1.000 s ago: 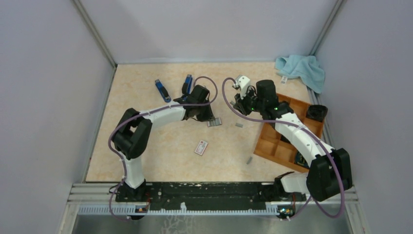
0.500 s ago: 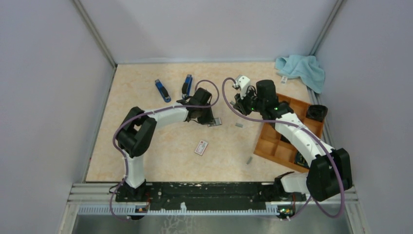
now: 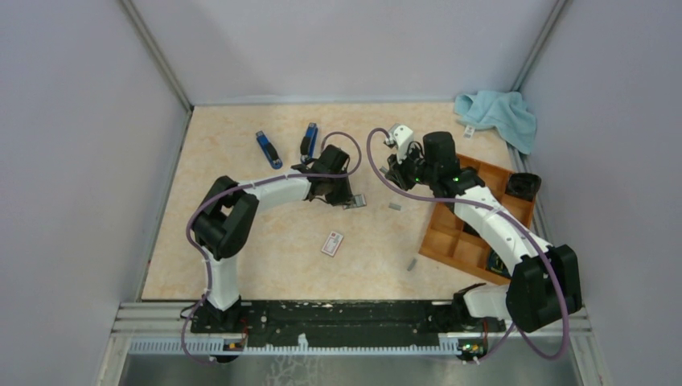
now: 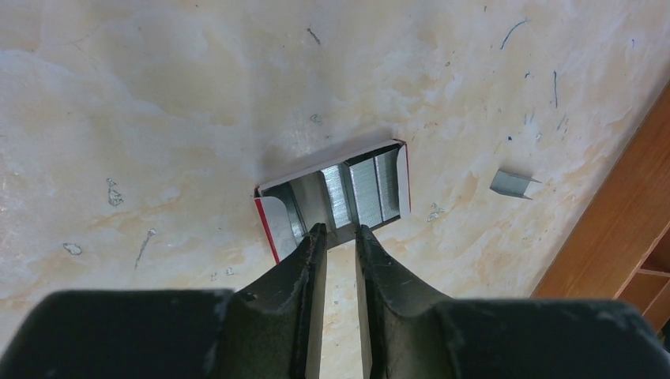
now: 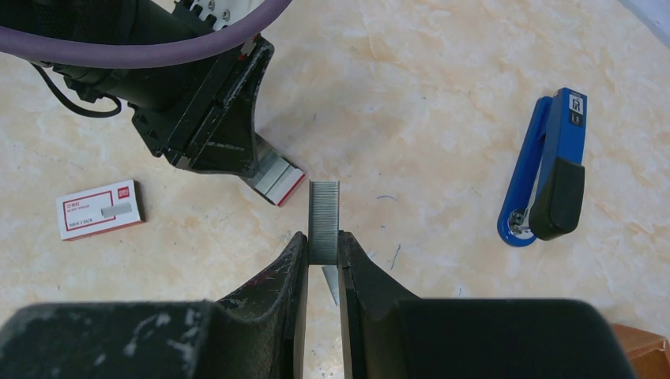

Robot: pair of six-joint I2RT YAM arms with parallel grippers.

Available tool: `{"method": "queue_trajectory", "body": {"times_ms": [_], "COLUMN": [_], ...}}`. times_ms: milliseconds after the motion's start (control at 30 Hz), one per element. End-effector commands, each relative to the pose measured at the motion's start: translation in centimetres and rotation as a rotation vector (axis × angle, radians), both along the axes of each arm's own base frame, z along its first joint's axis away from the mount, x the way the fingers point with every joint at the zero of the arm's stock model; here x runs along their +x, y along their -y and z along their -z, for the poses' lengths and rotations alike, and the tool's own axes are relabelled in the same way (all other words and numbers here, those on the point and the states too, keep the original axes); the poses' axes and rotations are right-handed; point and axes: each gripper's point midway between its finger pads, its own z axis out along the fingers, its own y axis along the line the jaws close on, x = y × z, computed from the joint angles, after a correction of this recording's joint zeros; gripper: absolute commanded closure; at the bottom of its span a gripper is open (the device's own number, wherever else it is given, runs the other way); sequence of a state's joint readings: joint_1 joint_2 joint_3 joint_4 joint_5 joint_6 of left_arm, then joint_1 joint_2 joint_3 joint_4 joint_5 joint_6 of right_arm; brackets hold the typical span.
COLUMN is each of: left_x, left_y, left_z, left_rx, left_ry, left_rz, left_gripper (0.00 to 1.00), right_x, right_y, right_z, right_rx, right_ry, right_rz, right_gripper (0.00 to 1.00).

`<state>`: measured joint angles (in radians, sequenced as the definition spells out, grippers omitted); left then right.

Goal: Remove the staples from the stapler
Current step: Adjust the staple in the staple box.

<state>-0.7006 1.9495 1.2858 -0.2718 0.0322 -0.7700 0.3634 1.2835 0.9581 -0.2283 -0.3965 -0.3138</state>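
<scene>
Shows slight rightward shift of left elbow since a second ago, with left gripper eased a touch nearer; no visible change on right side; has left jaws almost closed, tips at near edge of open staple box; cannot tell whether pinching that edge or just touching; clamps right gripper narrowly on held staple strip, lifted above table, just right of that box; leaves loose strips on table, right of box; leaves blue stapler and second stapler far left; looks partly done; needs held strip set down, probably into box; more staples remain inside.
</scene>
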Motion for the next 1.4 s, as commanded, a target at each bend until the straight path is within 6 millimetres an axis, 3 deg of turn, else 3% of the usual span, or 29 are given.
{"method": "queue_trajectory", "body": {"times_ms": [0, 800, 1367], "left_x": [-0.2, -0.4, -0.4], "left_y": [-0.3, -1.7, -0.4], "left_z": [0.7, 1.1, 1.4], "left_rx": [0.034, 0.107, 0.115], "left_ry": [-0.006, -0.007, -0.009], "left_rz": [0.004, 0.006, 0.048], "left_gripper": [0.74, 0.73, 0.73], "right_x": [0.8, 0.8, 0.9], "right_y": [-0.2, -0.2, -0.2], "right_z": [-3.9, -4.0, -3.9], "right_rx": [0.036, 0.036, 0.033], "right_ry": [0.112, 0.115, 0.116], "right_rz": [-0.006, -0.006, -0.006], "right_gripper": [0.89, 0.89, 0.89]}}
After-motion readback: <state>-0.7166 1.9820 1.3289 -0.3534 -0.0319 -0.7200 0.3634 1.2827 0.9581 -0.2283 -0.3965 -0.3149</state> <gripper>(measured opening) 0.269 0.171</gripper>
